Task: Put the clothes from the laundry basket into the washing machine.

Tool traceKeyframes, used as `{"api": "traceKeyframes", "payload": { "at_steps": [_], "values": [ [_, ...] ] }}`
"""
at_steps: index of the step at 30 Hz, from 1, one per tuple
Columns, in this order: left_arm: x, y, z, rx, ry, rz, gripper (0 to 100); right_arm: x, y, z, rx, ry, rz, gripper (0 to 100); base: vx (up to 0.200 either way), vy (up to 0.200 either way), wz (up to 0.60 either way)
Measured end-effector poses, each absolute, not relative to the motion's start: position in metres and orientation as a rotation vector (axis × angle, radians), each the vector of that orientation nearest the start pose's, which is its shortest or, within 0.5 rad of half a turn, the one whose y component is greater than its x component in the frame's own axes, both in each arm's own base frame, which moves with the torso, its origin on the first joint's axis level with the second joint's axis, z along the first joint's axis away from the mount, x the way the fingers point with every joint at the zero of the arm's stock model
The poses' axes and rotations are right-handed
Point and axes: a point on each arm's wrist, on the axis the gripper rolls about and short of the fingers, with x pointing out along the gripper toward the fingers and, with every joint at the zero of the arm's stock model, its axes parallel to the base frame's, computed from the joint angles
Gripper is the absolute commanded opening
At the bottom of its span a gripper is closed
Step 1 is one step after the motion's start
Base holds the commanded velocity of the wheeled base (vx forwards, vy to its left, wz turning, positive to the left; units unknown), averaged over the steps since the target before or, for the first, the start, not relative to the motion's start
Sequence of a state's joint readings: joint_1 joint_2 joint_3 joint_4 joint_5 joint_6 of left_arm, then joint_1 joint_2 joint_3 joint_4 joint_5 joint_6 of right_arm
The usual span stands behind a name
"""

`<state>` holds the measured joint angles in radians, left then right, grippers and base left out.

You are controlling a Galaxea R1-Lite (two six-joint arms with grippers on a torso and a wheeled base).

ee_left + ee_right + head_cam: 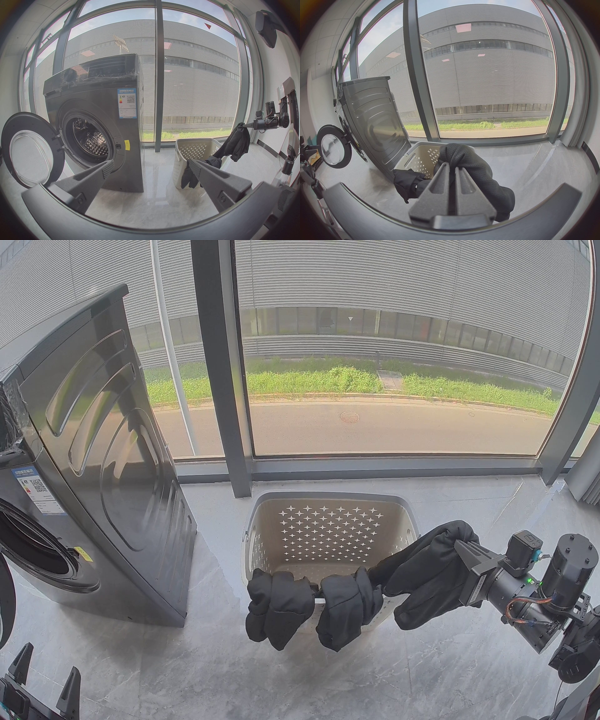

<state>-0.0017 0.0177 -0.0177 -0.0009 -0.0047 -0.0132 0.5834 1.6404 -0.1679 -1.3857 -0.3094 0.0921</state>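
A black garment (350, 593) hangs over the near rim of the beige laundry basket (328, 530), two folds drooping down its front. My right gripper (459, 547) is shut on the garment's other end (470, 165), lifted above the basket's right side. The dark washing machine (94, 446) stands at the left with its round door (28, 153) swung open and the steel drum (90, 137) showing. My left gripper (150, 165) is open and holds nothing, low at the left in front of the machine, its fingertips (69, 680) pointing forward.
Tall windows with a dark pillar (219, 365) rise right behind the basket. A bare stretch of grey marble floor (206, 671) lies between the machine and the basket. A curtain edge (587, 477) hangs at the far right.
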Motion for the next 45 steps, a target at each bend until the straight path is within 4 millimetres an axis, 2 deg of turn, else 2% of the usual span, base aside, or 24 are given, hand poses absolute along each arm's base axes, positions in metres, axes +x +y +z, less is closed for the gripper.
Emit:
{"api": "traceKeyframes", "payload": {
  "at_steps": [24,33,45],
  "values": [
    [-0.0228,-0.0001,0.0809,-0.011,-0.001,-0.006,100,0.1885,0.1102,0.1278,0.060,0.080,0.214,0,0.000,0.200,0.00],
    [-0.0228,-0.0001,0.0809,-0.011,-0.001,-0.007,100,0.1921,0.1095,0.1308,0.066,0.073,0.200,0,0.000,0.000,0.00],
    [-0.0227,-0.0001,0.0809,-0.014,-0.001,-0.008,100,0.1917,0.1104,0.1313,0.070,0.070,0.206,0,-0.200,0.000,0.00]
  ]
}}
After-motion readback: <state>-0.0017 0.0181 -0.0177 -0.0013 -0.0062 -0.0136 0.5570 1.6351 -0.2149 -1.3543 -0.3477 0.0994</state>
